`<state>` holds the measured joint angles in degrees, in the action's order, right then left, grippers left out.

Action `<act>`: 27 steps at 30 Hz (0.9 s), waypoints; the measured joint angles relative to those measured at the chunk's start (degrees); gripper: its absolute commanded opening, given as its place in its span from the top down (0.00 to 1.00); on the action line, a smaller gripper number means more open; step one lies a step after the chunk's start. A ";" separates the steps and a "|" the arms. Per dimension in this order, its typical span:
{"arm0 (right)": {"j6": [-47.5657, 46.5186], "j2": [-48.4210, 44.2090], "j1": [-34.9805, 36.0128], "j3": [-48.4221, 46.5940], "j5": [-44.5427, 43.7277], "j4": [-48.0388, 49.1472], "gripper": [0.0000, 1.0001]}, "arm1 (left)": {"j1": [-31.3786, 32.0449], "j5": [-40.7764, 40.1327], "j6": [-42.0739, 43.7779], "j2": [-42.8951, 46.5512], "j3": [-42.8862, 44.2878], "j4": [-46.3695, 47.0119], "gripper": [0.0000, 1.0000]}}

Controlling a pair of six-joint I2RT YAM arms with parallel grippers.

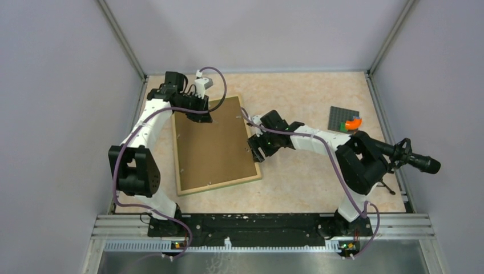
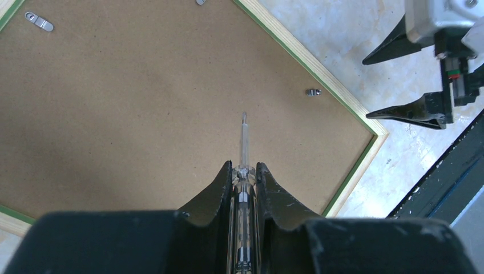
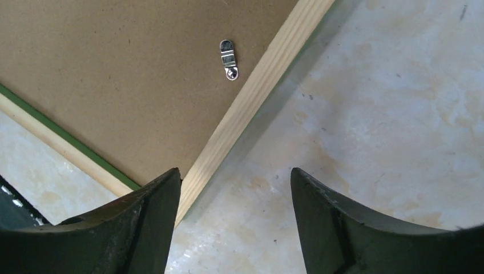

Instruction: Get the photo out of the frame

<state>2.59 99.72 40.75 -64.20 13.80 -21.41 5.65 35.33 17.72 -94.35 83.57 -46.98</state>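
The frame [image 1: 214, 145] lies face down on the table, its brown fibreboard back up and a thin green border round it. The photo is hidden under that back. My left gripper [image 1: 197, 111] hovers over the frame's far end, shut on a clear-handled screwdriver [image 2: 244, 142] whose tip points at the board. A small metal clip [image 2: 313, 92] sits near the frame's edge, and a second clip [image 2: 39, 21] lies further off. My right gripper [image 1: 255, 147] stands open beside the frame's right edge [image 3: 251, 97], nothing between its fingers, one finger [image 3: 154, 217] over the wooden rim. A clip [image 3: 228, 59] lies just ahead.
A grey baseplate [image 1: 344, 120] with orange and green pieces sits at the back right. A black cylindrical object [image 1: 414, 157] juts out at the right edge. A black rail [image 1: 257, 222] runs along the near edge. Grey walls close in three sides.
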 measured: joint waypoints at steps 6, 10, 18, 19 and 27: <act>0.37 4.37 1.79 -0.52 -1.18 1.73 0.62 | -0.02 0.02 -0.04 0.04 0.00 0.00 1.00; -2.03 6.14 2.25 -3.26 -1.62 1.66 0.84 | -0.35 0.00 -0.04 1.03 -0.94 -0.09 1.00; -11.82 9.90 -2.86 -11.13 -3.04 0.20 1.00 | -2.19 0.04 0.26 3.21 -1.60 -0.24 1.00; -14.64 10.78 -4.22 -12.52 -3.26 0.20 1.00 | -2.45 0.07 0.37 3.23 -1.62 -0.26 1.00; -33.29 18.99 -8.94 -21.42 -5.09 -1.44 0.81 | -3.10 1.62 3.06 3.23 -1.64 -1.90 1.00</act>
<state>-30.70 118.72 31.81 -85.62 8.71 -22.85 2.55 36.95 20.78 -91.11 81.93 -48.88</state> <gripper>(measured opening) 0.044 0.216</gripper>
